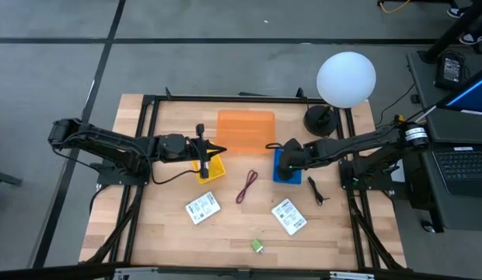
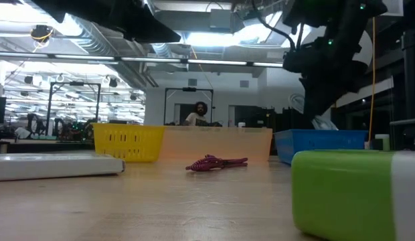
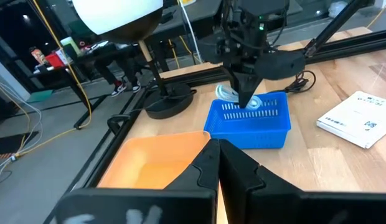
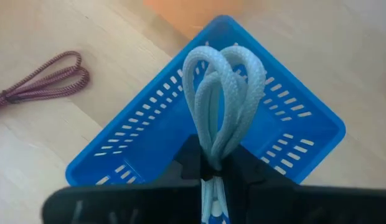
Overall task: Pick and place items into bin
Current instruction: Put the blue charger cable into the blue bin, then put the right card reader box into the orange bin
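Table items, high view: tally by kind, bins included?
Bins: 3, namely yellow bin, orange bin, blue bin
White packets: 2
Cords: 2, namely dark red cord on the table, white cord held in the right gripper
Green block: 1
Thin black piece: 1
Total: 9

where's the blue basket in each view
High: blue basket right of centre, under the right gripper.
Low: at right, behind the green block.
Left wrist: mid-frame, beyond the orange bin.
Right wrist: fills the centre, below the held white cord.
Shared landmark: the orange bin beside it, seen in every view.
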Tool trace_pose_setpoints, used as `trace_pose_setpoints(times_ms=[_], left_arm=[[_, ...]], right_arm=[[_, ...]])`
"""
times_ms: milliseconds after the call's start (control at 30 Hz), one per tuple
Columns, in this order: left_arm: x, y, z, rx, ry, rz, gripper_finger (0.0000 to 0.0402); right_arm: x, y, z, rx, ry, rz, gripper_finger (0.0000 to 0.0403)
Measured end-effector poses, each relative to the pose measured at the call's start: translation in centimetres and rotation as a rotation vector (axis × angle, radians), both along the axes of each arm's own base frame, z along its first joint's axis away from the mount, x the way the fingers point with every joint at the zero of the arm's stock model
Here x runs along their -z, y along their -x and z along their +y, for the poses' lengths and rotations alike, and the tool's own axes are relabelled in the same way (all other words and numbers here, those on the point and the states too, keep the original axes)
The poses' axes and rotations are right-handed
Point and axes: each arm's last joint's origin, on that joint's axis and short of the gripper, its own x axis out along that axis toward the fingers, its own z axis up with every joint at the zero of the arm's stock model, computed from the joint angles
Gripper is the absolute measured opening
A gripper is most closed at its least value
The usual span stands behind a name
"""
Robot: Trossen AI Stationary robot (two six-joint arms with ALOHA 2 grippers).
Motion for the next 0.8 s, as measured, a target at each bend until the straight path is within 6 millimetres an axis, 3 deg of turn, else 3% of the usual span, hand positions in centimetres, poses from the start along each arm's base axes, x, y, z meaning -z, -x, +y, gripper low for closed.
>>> trace_pose_setpoints(times_ms=[300, 533, 800], left_arm=[[0.0, 0.0, 0.0, 0.0, 0.0, 0.0, 0.0007], [0.0, 0.0, 0.0, 0.0, 0.001, 0.0, 0.0008], [0.0, 0.0, 0.0, 0.0, 0.0, 0.0, 0.0007]], right_arm=[[1.1, -0.4, 0.1, -0.008, 0.003, 0.051, 0.0067], [1.2, -0.4, 0.1, -0.049, 0.015, 0.067, 0.0077], [-1.0, -0.3, 0.0, -0.14, 0.043, 0.023, 0.0078]])
